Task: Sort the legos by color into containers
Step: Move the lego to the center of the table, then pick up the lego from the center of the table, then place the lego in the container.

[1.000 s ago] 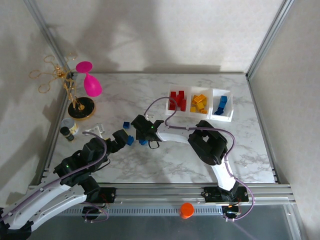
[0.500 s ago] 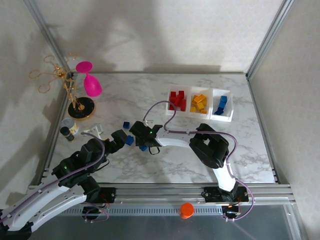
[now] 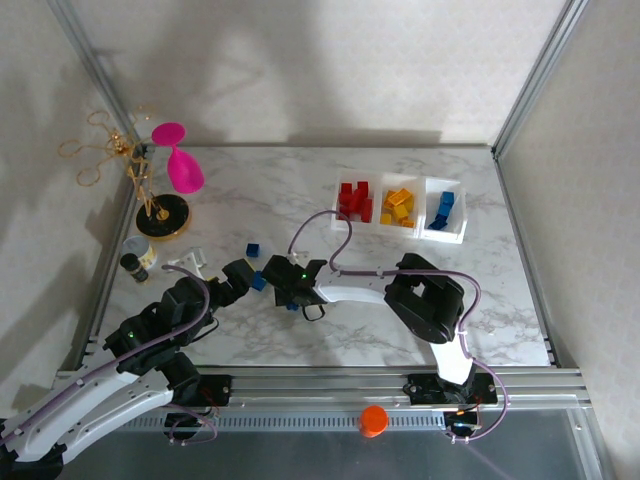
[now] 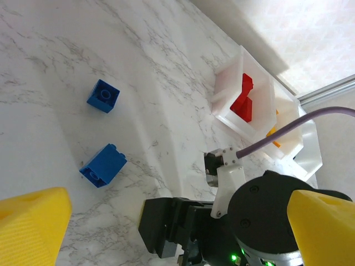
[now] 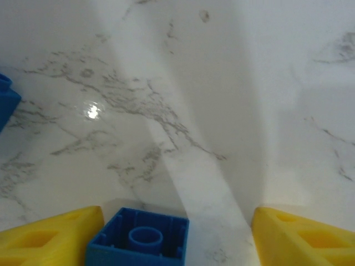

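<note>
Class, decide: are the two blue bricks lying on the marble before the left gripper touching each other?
Apart. The left wrist view shows bare marble between the farther blue brick and the nearer blue brick.

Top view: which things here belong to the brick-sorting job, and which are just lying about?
Job:
- bins
- sorted red bricks, yellow bricks and blue bricks
- loose blue bricks

Lying about:
- pink ornament
- gold wire stand
- black-capped jar
- small white piece
</note>
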Action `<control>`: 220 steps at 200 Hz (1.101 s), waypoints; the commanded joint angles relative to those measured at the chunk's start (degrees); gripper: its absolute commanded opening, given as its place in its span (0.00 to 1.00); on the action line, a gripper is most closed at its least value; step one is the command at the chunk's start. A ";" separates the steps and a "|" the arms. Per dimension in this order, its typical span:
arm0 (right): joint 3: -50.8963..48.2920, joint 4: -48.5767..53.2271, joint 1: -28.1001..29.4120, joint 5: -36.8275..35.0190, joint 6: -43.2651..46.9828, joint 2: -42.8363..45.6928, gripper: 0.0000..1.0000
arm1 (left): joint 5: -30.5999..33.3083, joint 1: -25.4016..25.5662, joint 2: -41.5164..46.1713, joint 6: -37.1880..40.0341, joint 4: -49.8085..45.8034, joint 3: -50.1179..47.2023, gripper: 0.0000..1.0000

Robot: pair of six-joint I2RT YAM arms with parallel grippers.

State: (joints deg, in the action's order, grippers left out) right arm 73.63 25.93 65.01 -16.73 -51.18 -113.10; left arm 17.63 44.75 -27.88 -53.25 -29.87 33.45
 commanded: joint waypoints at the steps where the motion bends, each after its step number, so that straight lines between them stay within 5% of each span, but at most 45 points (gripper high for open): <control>1: -2.98 2.87 1.02 0.79 -1.56 1.75 0.61 | 0.89 -0.37 -0.07 -1.42 -1.25 -0.30 1.00; 49: -1.58 1.65 1.03 0.29 0.18 0.72 0.37 | 0.39 -0.37 -1.10 -1.03 -0.76 0.09 1.00; 121: -6.31 0.80 -3.66 -3.41 1.73 10.88 0.26 | -4.44 -0.38 -4.76 1.67 4.72 0.45 1.00; 171: -11.37 0.57 -16.40 -7.27 5.95 21.74 0.27 | -6.93 -0.41 -10.85 4.10 10.28 2.22 1.00; 220: -10.70 -2.89 -35.99 -7.37 12.97 24.74 0.28 | -8.88 -0.37 -17.34 5.03 17.39 2.47 1.00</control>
State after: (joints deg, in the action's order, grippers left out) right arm 62.39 24.25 36.25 -22.55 -43.05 -88.92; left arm 10.31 44.75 -42.96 -49.69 -17.80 33.80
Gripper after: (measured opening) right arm 0.340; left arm 0.996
